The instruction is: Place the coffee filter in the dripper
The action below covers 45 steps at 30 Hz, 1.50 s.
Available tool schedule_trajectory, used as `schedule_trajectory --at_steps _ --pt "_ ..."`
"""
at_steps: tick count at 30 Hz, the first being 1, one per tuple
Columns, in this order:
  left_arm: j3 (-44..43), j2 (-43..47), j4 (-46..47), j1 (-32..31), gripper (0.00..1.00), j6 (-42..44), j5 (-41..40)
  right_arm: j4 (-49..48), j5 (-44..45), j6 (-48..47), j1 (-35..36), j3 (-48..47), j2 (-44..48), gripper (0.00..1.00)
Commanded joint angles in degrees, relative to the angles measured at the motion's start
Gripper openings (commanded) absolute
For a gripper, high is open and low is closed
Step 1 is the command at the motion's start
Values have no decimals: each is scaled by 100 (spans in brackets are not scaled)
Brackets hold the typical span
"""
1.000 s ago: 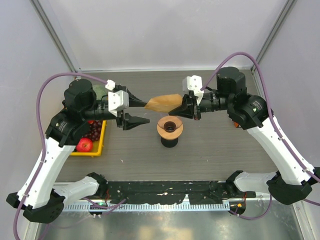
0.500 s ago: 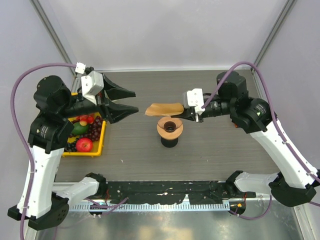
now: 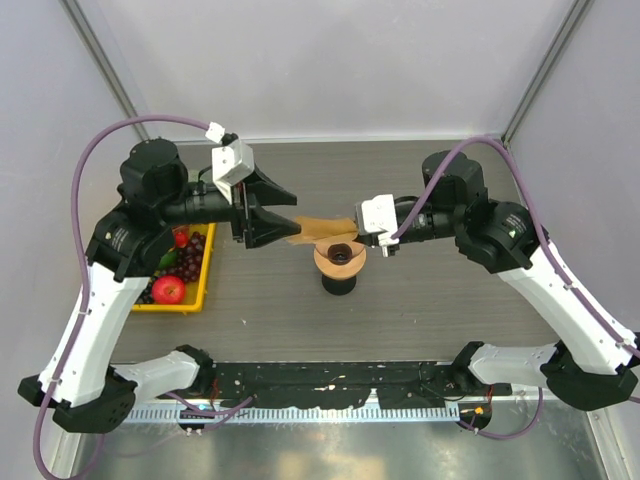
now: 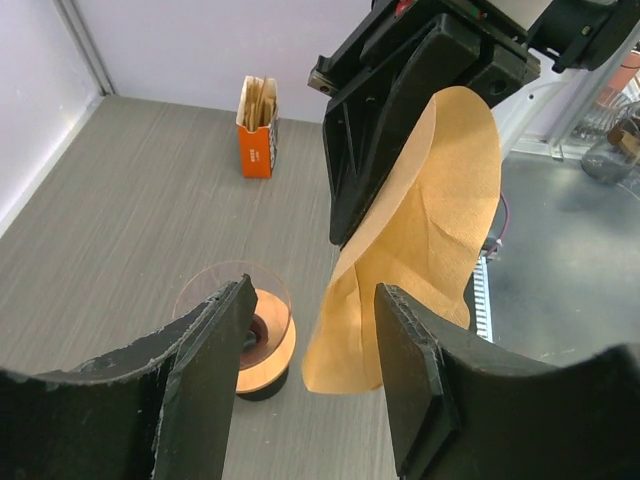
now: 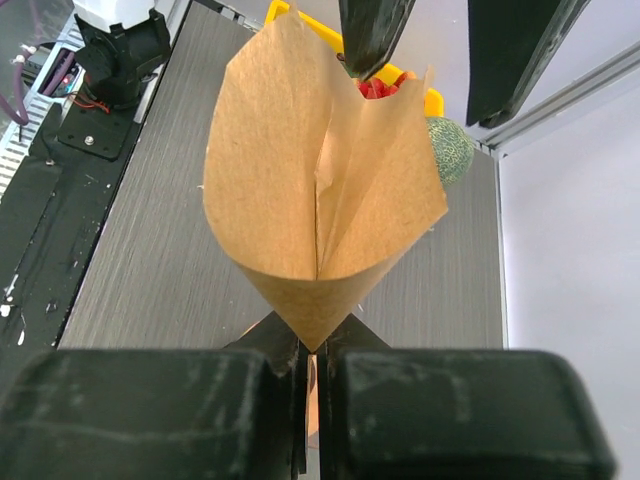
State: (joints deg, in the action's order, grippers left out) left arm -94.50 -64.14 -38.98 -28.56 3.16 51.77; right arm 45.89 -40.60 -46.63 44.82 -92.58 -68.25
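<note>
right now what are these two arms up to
The right gripper is shut on the pointed end of the coffee filter, holding it in the air close to the dripper. The left gripper is open, its jaws on either side of the filter's wide end without closing on it. The filter is not yet in the dripper.

You find the dripper (image 3: 340,256) in the middle of the table (image 3: 450,300). The coffee filter (image 3: 322,229) hangs just above its far rim, between the left gripper (image 3: 295,214) and the right gripper (image 5: 308,350). The fruit tray (image 3: 205,281) lies far left.
</note>
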Motion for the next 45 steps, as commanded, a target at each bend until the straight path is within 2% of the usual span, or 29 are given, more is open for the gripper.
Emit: schedule_trajectory --at_steps 1,5,7,12,14,15,16,19,20,22,25,29,33,37,42,45 --pt "80 -19 13 -168 58 106 -255 -317 342 -171 141 -129 119 5" --pt "309 -37 259 -299 51 -104 -150 -572 526 -179 150 2 171 6" --pt "467 -2 496 -326 44 -271 -123 -704 631 -293 176 134 233 7" --pt "704 7 997 -326 16 -605 -149 -854 773 -487 194 275 330 11" --pt "748 24 1112 -326 2 -562 -184 -784 816 -444 194 258 338 28" --pt "749 42 1103 -326 0 -431 -237 -705 852 -287 194 240 330 45" --pt "749 68 1060 -326 0 -160 -403 -652 1000 -172 194 153 321 54" --pt "635 33 840 -326 0 490 -1595 -301 1256 792 90 -137 207 73" --pt "617 16 787 -326 0 675 -1948 -274 1187 1005 -42 -216 207 85" --pt "669 7 900 -335 0 905 -2546 -457 976 1743 -358 -244 268 90" --pt "810 50 1234 -378 0 1291 -2961 -1245 904 3041 -658 -304 365 91" --pt "784 7 1428 -624 0 1783 -3137 -1933 1316 3757 -729 -664 207 91" --pt "591 -125 1455 -853 0 1847 -3348 -1760 1536 3425 -711 -1095 -223 87" --pt "108 -353 1218 -1020 0 1267 -3445 -1162 2255 2573 -299 -1395 -470 86" --pt "-358 -582 928 -1143 0 722 -3568 -1134 2960 1703 299 -1202 -426 82" --pt "-525 -661 840 -1178 0 476 -3525 -1249 3733 1412 492 -1079 -461 74"
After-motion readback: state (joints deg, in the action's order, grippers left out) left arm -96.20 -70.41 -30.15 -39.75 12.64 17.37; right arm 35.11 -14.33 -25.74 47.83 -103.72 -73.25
